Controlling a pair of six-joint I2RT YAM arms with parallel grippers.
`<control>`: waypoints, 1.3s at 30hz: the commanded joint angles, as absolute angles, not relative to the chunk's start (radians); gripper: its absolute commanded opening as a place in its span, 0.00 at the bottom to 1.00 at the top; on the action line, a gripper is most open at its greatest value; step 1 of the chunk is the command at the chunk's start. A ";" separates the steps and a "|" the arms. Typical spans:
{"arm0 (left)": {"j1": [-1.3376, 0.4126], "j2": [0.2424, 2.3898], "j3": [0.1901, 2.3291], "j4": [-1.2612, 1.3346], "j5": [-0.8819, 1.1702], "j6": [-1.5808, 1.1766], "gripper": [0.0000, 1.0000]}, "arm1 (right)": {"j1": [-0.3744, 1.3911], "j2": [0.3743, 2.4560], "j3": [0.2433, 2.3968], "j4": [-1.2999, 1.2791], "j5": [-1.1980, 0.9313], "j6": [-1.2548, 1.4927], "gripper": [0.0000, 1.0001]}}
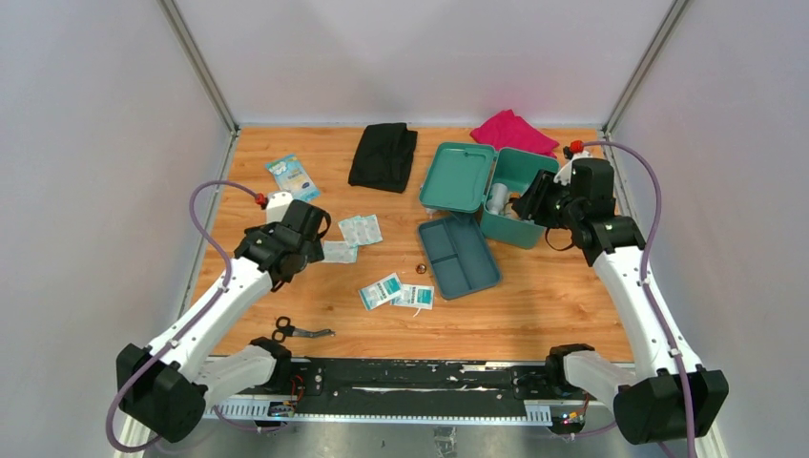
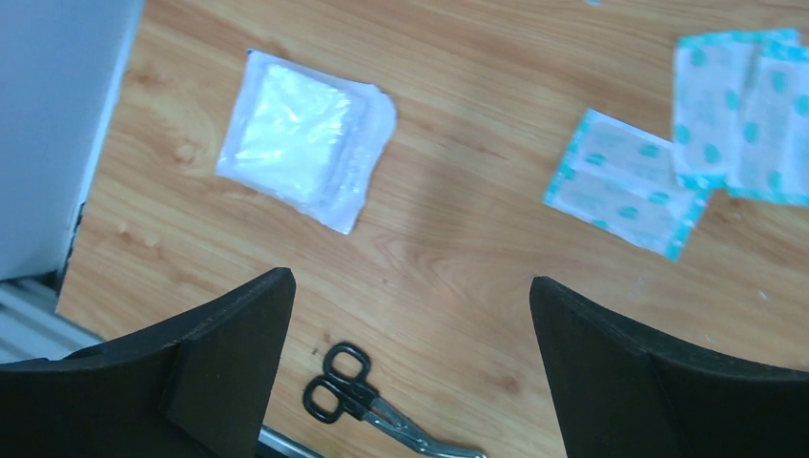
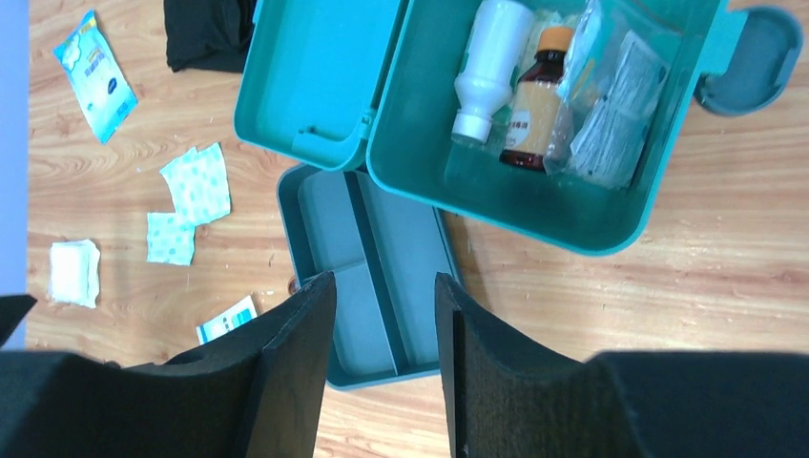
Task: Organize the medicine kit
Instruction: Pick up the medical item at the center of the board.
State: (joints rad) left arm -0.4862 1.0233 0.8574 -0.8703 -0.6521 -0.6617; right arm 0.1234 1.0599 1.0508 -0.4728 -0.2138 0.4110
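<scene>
The teal medicine kit [image 1: 515, 176] stands open at the back right, its lid [image 1: 458, 176] swung out to the left. In the right wrist view the kit [image 3: 448, 172] holds a white bottle [image 3: 491, 67], a brown bottle [image 3: 534, 95] and clear packets [image 3: 611, 105]. Its three-compartment tray [image 1: 460, 255] lies on the table in front of it. My right gripper [image 1: 525, 205] hovers over the kit's front edge, open and empty [image 3: 386, 286]. My left gripper [image 1: 281, 256] is wide open and empty [image 2: 410, 286] above the table at the left.
Loose on the wood are a white gauze packet [image 2: 305, 138], plaster packets [image 1: 361, 229], two teal-printed sachets [image 1: 396, 291], a blue pouch [image 1: 291, 176], a small brown bit [image 1: 421, 270] and scissors [image 1: 300, 331]. A black cloth [image 1: 383, 155] and a pink cloth [image 1: 513, 132] lie at the back.
</scene>
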 commanded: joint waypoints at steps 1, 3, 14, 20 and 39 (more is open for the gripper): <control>-0.340 1.069 0.877 -0.844 -0.693 -0.626 1.00 | 0.112 1.024 1.015 -0.515 -0.268 0.410 0.47; -0.260 1.087 0.872 -0.808 -0.664 -0.609 1.00 | 0.112 1.020 1.006 -0.516 -0.289 0.412 0.47; 0.124 1.293 0.820 -0.582 -0.430 -0.669 1.00 | 0.115 1.004 0.994 -0.534 -0.364 0.422 0.45; 0.268 1.440 0.799 -0.473 -0.296 -0.653 1.00 | 0.116 0.987 0.973 -0.541 -0.385 0.426 0.45; 0.371 1.538 0.747 -0.294 0.033 -0.561 0.90 | 0.126 0.991 0.941 -0.536 -0.412 0.443 0.43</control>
State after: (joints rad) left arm 0.3664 1.4948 0.7719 -0.3508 -0.1371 -0.5888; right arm 0.1234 0.9977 0.9604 -0.5167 -0.3866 0.4282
